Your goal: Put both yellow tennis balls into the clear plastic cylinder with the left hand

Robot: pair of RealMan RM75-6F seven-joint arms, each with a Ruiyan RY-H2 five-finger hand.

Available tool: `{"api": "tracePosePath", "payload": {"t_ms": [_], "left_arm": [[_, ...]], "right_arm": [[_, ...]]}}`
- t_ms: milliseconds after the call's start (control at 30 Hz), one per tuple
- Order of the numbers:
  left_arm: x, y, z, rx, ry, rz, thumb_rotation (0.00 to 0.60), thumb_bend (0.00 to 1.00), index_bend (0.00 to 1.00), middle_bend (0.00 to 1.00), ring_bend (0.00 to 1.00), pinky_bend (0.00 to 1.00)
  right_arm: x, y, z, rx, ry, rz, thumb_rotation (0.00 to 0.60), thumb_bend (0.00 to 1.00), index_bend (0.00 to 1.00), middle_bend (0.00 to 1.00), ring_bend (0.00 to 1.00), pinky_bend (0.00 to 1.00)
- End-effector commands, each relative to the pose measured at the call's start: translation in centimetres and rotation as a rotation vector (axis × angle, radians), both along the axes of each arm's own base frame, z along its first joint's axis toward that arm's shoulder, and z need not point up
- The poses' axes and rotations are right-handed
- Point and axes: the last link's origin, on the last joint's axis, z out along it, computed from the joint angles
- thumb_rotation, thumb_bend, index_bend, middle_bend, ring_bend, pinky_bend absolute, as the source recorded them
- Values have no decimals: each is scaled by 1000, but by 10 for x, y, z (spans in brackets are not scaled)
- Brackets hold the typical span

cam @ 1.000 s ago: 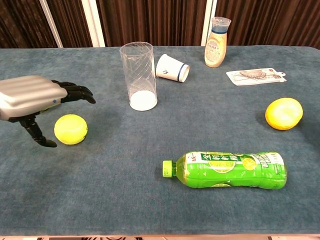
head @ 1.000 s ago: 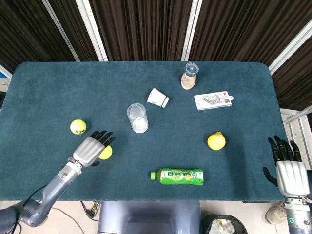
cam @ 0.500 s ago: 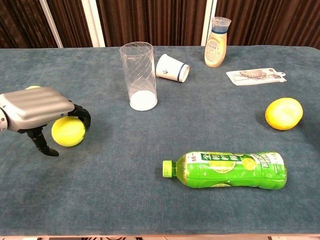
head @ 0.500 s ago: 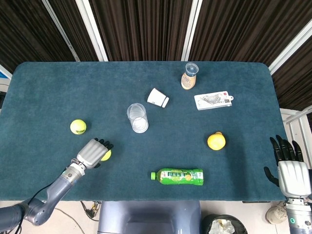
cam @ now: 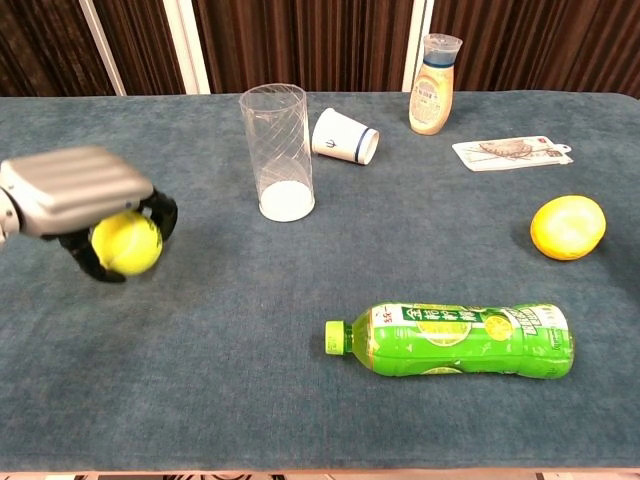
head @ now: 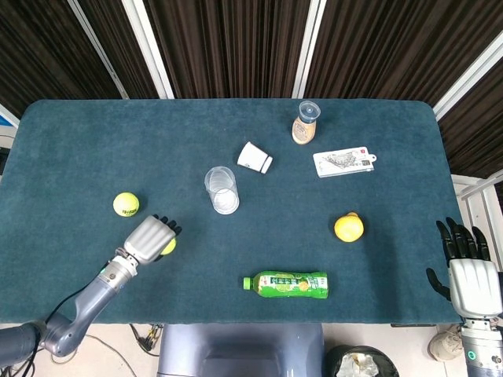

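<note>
Yellow tennis ball (cam: pixel 125 243), green bottle (cam: pixel 455 339), teal table (cam: pixel 300 400).

One yellow tennis ball (cam: pixel 125 243) sits gripped, another (head: pixel 126 204) lies left of the upright clear cylinder (cam: pixel 277 150)

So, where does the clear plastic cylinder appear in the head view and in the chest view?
Head view: the clear plastic cylinder stands a little left of the picture's centre, seen from above.
Chest view: the same cylinder stands upright in the upper left-centre.
Shared landmark: the tipped white paper cup lies just to its right, further back, in both views.
</note>
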Motion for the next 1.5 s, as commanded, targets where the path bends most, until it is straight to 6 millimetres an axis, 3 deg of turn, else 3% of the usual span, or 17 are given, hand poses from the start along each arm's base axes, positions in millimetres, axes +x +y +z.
{"api": "tracePosePath", "payload": {"t_ms": [33, 233, 433, 733, 1067, 1300, 1500], "left_arm": [[20, 13, 18, 52, -55, -30, 600, 299, 519, 503, 430, 561], [60, 42, 50, 129, -159, -46, 600, 296, 515, 504, 430, 564], [91, 60, 60, 165, -186, -78, 600, 292, 507, 503, 430, 564], [132, 82, 43, 185, -186, -94, 600, 285, 503, 498, 430, 564], [163, 93, 12, 180, -209, -38, 600, 274, 494, 478, 423, 564], [177, 92, 9, 199, -211, -68, 600, 271, 487, 461, 406, 562], [176, 93, 13, 235, -196, -44, 600, 189, 432, 394, 354, 528]], "right_arm": [[0, 0, 0, 0, 2, 0, 600, 339, 28, 75, 118, 87], [-1, -1, -2, 3, 6, -6, 600, 339, 28, 75, 118, 87], [-2, -2, -4, 9, 9, -13, 600, 340, 28, 75, 118, 87], [-5, -3, -5, 11, 13, -23, 600, 340, 28, 75, 119, 87], [-7, -3, -3, 4, 8, -32, 600, 340, 28, 75, 118, 87], [-8, -3, 0, -3, 4, -32, 600, 340, 28, 75, 118, 87], [-7, -2, 0, -3, 1, -29, 600, 340, 28, 75, 118, 87]]}}
